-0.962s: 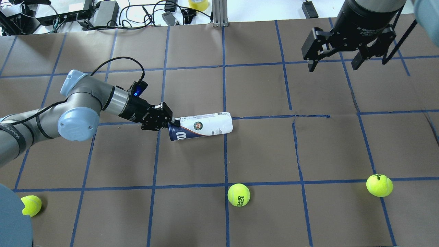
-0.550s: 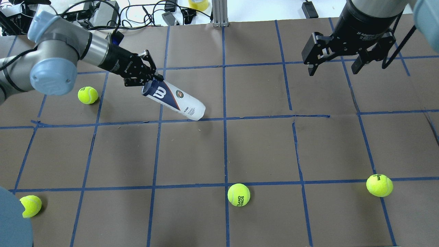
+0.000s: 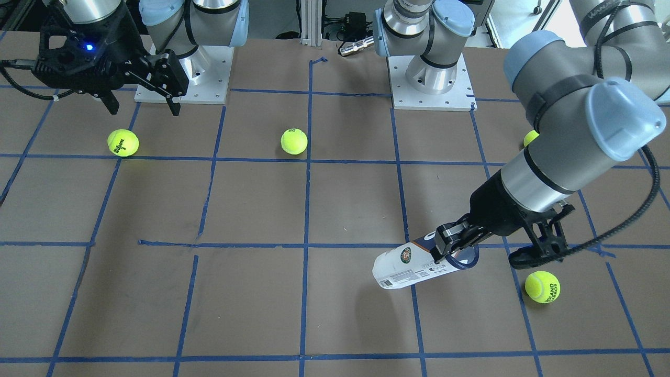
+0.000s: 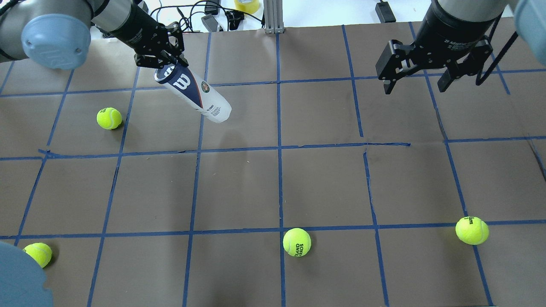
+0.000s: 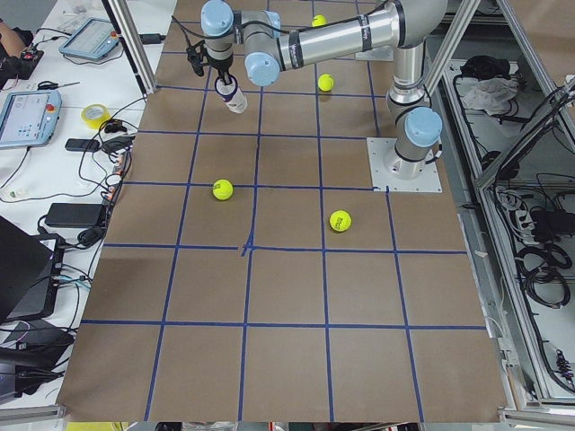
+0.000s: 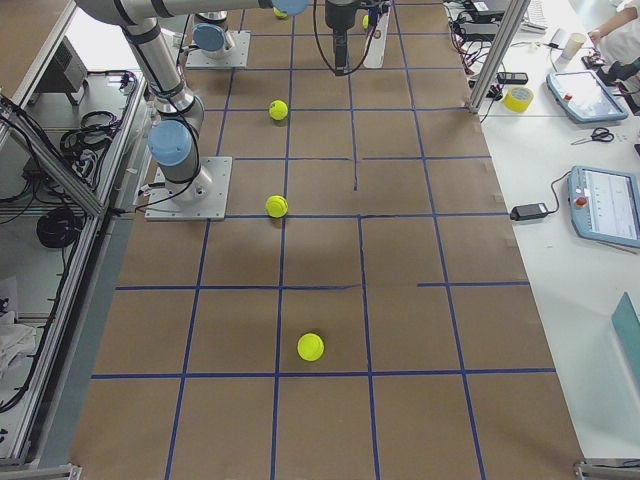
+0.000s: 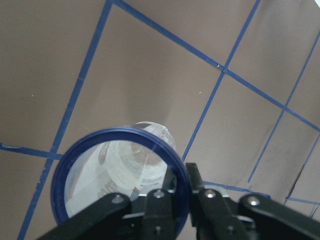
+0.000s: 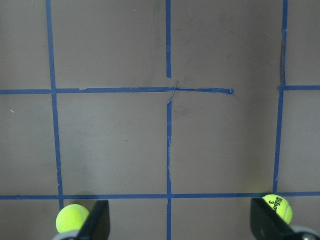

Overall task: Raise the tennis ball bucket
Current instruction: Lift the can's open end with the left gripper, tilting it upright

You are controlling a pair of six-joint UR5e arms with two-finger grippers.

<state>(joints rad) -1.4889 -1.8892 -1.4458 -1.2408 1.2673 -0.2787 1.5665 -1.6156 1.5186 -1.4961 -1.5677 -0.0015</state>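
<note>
The tennis ball bucket [image 4: 194,96] is a clear tube with a white and navy W label and a navy rim. It hangs tilted above the table at the far left and also shows in the front view [image 3: 413,267]. My left gripper [image 4: 170,66] is shut on its navy rim, one finger inside and one outside. The left wrist view looks down through the open rim [image 7: 120,175]; the tube looks empty. My right gripper [image 4: 416,85] is open and empty, high above the far right; its fingers [image 8: 95,222] frame bare table.
Several yellow-green tennis balls lie on the brown gridded table: one below the bucket's left [image 4: 109,118], one at the near left [image 4: 38,254], one near the middle [image 4: 297,242], one at the near right [image 4: 471,230]. Cables and boxes lie beyond the far edge [image 4: 128,13].
My left gripper has lifted the bucket off the table and carried it up toward the far left, tilting its closed end down. A ball beneath the arm now shows. The right arm has barely moved.
</note>
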